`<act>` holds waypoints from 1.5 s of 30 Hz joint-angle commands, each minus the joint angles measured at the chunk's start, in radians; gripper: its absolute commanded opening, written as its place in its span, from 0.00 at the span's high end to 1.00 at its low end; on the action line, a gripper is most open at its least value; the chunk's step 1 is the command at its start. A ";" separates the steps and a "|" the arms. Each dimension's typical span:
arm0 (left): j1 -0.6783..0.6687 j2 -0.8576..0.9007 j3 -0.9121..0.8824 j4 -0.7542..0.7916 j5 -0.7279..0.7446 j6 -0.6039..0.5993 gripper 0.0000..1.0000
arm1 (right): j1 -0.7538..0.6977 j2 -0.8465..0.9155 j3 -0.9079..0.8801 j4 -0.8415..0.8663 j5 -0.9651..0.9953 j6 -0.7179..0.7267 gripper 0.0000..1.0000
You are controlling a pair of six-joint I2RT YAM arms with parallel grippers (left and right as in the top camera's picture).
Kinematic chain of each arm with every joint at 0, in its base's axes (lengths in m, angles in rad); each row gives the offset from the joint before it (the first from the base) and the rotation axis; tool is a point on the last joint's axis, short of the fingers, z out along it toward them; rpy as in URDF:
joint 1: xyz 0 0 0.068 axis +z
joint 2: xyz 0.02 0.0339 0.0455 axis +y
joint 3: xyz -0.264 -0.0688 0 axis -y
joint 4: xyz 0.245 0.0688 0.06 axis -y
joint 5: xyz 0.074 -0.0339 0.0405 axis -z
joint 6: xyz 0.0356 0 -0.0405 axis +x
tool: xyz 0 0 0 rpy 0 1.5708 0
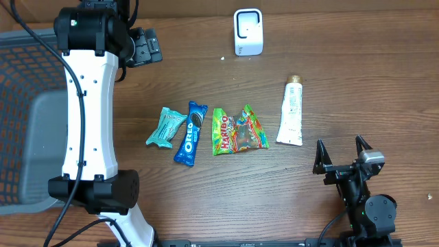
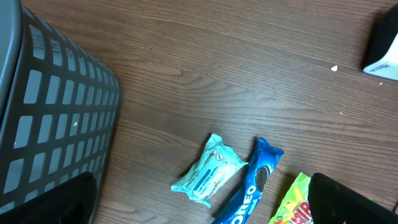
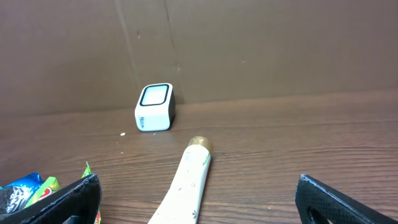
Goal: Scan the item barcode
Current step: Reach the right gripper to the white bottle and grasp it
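Several items lie in a row mid-table: a mint-green packet [image 1: 165, 127] [image 2: 210, 169], a blue Oreo pack [image 1: 191, 132] [image 2: 254, 185], a Haribo bag [image 1: 238, 131] [image 2: 293, 205] and a white tube [image 1: 291, 111] [image 3: 188, 183]. A white barcode scanner [image 1: 247, 31] [image 3: 154, 107] stands at the back. My left gripper [image 1: 143, 46] [image 2: 205, 208] hangs open high over the table's back left and holds nothing. My right gripper [image 1: 341, 152] [image 3: 199, 208] hangs open over the table's right side, just short of the tube's flat end, empty.
A grey mesh basket [image 1: 27, 103] [image 2: 56, 106] fills the left side of the table. A brown wall rises right behind the scanner. A small white speck [image 1: 222, 57] lies left of the scanner.
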 commanded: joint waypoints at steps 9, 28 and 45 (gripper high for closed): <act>0.005 0.000 -0.003 0.002 -0.016 0.016 0.00 | 0.004 -0.010 -0.010 0.027 0.013 0.000 0.00; 0.005 0.000 -0.003 0.002 -0.016 0.016 0.00 | 0.004 0.344 0.494 -0.098 -0.245 -0.001 0.00; 0.005 0.000 -0.003 0.002 -0.016 0.016 0.00 | 0.004 1.183 1.303 -0.711 -0.266 -0.102 0.04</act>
